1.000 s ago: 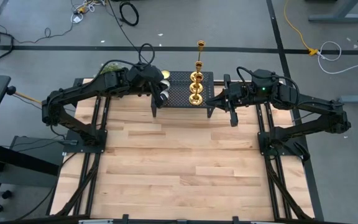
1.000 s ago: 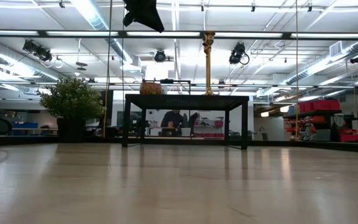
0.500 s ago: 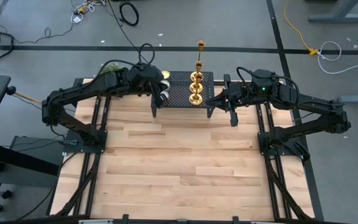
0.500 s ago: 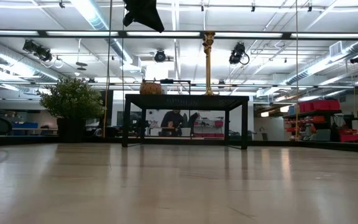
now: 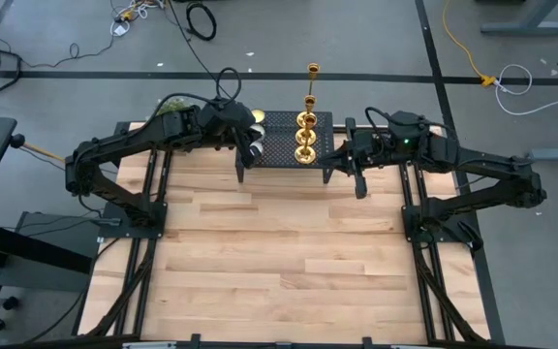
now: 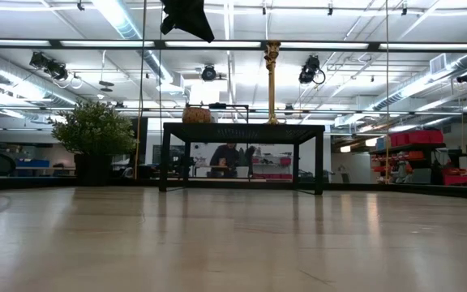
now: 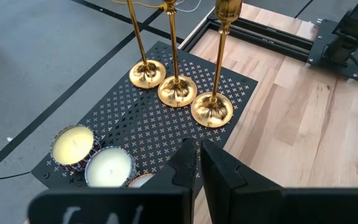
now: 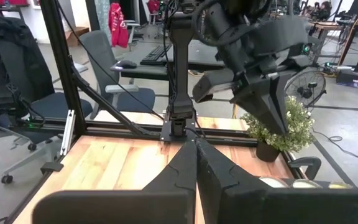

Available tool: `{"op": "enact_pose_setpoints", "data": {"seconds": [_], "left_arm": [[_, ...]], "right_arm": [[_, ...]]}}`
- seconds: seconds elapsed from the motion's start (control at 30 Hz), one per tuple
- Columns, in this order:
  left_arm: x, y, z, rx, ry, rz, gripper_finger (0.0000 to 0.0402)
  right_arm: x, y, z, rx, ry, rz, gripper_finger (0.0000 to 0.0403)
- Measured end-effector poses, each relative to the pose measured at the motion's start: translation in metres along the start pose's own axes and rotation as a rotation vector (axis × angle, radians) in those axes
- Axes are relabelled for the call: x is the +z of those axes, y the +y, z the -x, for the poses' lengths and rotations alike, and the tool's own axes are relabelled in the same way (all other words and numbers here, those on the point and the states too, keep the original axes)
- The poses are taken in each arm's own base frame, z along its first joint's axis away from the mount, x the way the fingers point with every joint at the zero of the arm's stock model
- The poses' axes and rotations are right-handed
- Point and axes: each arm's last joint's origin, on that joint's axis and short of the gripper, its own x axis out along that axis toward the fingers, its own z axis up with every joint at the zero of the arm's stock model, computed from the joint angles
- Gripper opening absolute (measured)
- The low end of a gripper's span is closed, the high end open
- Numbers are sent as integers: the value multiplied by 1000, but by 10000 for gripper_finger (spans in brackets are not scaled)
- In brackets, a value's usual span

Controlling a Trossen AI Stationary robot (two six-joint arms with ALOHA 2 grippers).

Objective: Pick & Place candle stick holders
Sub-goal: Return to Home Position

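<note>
Three gold candlestick holders (image 7: 178, 91) stand upright in a row on their round bases on a black perforated stand (image 7: 123, 124) at the table's far middle; they also show in the high view (image 5: 305, 134). My left gripper (image 7: 197, 155) is shut and empty above the stand's left part (image 5: 250, 147), a little short of the holders. My right gripper (image 8: 196, 155) is shut and empty just right of the stand (image 5: 329, 155), pointing toward the table's left. In the low view one holder (image 6: 272, 81) rises from the stand (image 6: 242, 128).
Pale candles in glass cups (image 7: 73, 144) (image 7: 109, 167) sit on the stand's left part, close under my left gripper. A small potted plant (image 8: 278, 127) stands at the table's far left. Bare wooden tabletop (image 5: 279, 252) lies nearer than the stand.
My right gripper has moved a little toward the table's left, closer to the stand. The holders and my left gripper have kept still.
</note>
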Motion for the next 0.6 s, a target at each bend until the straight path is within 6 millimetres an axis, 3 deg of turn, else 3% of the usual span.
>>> {"op": "enact_pose_setpoints", "data": {"seconds": [0.27,0.6], "left_arm": [[0,0,0,0,0,0,28],[0,0,0,1,0,1,28]], "right_arm": [[-40,6,-6,14,-43,14,13],[-94,30,16,81,-11,67,13]]}}
